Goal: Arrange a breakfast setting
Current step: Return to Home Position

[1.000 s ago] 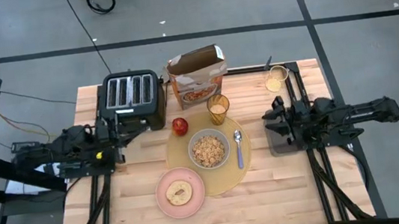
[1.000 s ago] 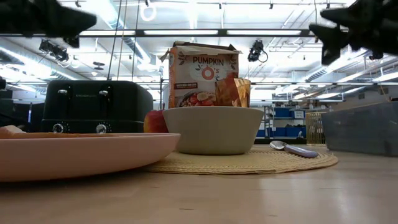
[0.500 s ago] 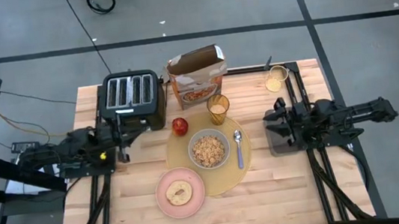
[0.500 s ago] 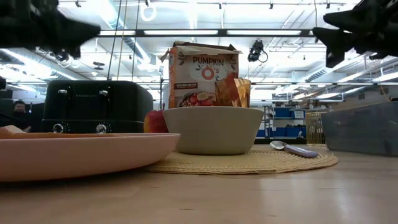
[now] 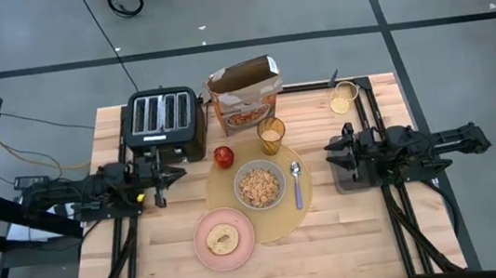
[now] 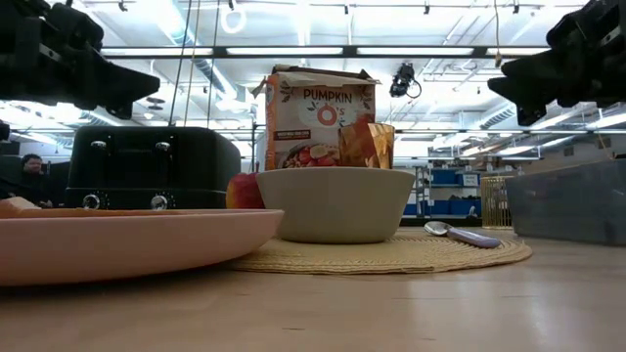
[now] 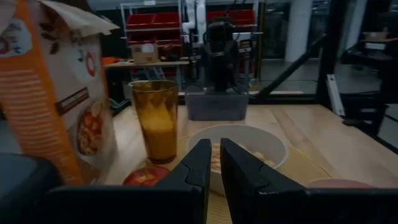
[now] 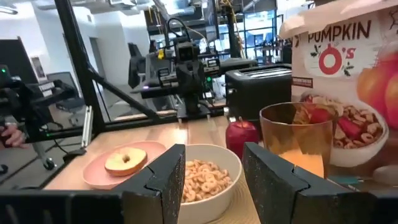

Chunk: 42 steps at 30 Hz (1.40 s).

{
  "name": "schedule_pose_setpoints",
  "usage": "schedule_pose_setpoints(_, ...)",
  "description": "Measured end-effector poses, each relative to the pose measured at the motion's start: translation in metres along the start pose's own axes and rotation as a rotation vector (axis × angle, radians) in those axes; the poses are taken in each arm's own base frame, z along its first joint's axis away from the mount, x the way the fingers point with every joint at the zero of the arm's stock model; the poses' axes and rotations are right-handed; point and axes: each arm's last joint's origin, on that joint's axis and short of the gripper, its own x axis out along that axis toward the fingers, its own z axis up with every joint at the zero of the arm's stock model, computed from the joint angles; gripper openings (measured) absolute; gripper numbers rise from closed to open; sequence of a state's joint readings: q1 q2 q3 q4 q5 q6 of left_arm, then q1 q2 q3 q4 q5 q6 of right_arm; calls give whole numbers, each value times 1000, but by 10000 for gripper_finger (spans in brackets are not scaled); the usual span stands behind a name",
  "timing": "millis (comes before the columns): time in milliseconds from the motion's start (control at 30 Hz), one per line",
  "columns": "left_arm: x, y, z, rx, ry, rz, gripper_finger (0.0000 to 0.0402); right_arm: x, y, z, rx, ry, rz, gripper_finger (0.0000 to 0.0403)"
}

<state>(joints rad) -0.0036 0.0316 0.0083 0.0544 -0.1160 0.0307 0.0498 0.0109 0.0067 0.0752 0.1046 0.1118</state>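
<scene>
A round tan placemat (image 5: 276,218) lies mid-table. On it stand a grey bowl (image 5: 259,184) of cereal, a silver spoon (image 5: 297,183) to its right and an amber glass (image 5: 271,134) at its far edge. A red apple (image 5: 223,156) sits at the mat's far-left edge. A pink plate (image 5: 204,228) with round toasted bread (image 5: 222,240) overlaps the mat's near-left edge. My left gripper (image 5: 179,173) hovers shut and empty, left of the apple; its fingers also show in the left wrist view (image 7: 216,163). My right gripper (image 5: 329,155) hovers open and empty, right of the spoon; it also shows in the right wrist view (image 8: 212,168).
A black four-slot toaster (image 5: 165,122) and an open cereal box (image 5: 245,93) stand at the far side. A small gold wire cup (image 5: 344,99) stands at the far right. A grey bin (image 5: 346,176) lies under my right arm.
My left gripper has gone down a little, staying shut. My right gripper has gone down a little.
</scene>
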Motion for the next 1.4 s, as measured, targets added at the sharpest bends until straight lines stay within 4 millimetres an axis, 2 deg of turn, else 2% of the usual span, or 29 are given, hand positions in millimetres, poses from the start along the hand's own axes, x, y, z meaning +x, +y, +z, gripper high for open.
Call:
schedule_pose_setpoints(200, 0, 0, -1, 12, 9, -16, 43, 0, -2, 0, 7, -3, -83, 168)
schedule_pose_setpoints(533, 0, 0, 2, -2, -28, -12, 43, 1, -1, -4, 11, 35, -37, 168)
schedule_pose_setpoints(700, 0, 0, 3, -2, -33, -12, 43, 1, -2, 0, -83, 1, -54, 168)
schedule_pose_setpoints(1400, 0, 0, 3, -5, -35, -14, 43, 1, -1, 0, -45, 4, -50, 168)
